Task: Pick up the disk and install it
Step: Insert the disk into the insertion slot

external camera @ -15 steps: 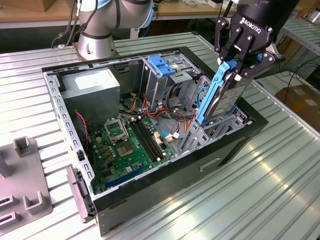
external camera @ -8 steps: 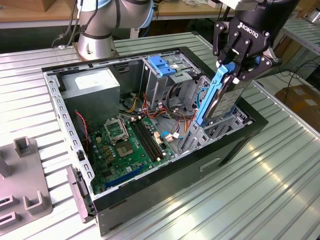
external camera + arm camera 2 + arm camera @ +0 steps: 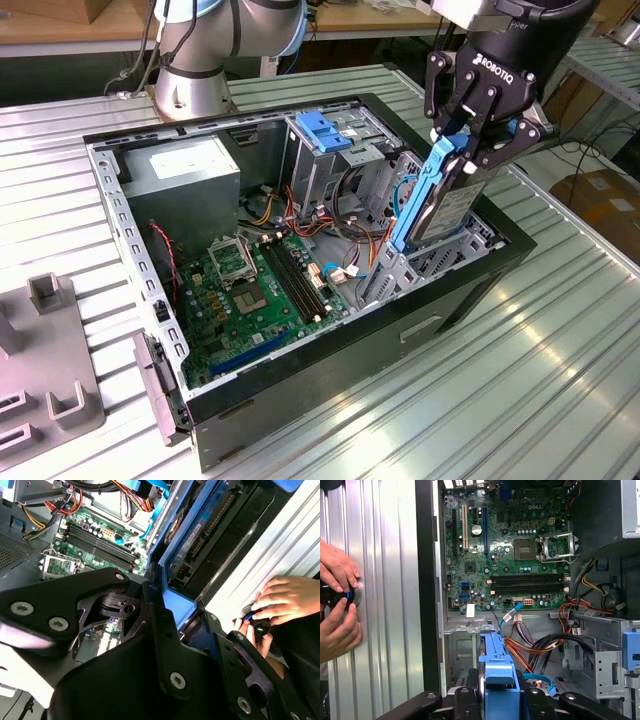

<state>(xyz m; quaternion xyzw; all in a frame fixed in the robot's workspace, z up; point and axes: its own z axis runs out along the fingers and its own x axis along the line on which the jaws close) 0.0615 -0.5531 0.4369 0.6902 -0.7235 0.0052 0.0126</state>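
Note:
The disk [image 3: 447, 212] is a silver-grey drive in a light-blue bracket. It hangs on edge, tilted, with its lower end down inside the drive bay at the corner of the open computer case [image 3: 300, 385] on the exterior view's right. My gripper [image 3: 470, 148] is shut on the disk's upper end, gripping the blue bracket. In the second wrist view the disk [image 3: 210, 525] runs away from my black fingers [image 3: 167, 630] into the bay. The first wrist view shows the bracket's blue top [image 3: 497, 672] between the fingers.
Inside the case lie the green motherboard [image 3: 255, 290], a grey power-supply box [image 3: 185, 175], a silver cage with a blue tab [image 3: 325, 130] and loose cables [image 3: 345, 245]. A person's hands [image 3: 337, 605] hold a small device on the slatted table beside the case. A grey fixture [image 3: 50, 370] sits on the exterior view's left.

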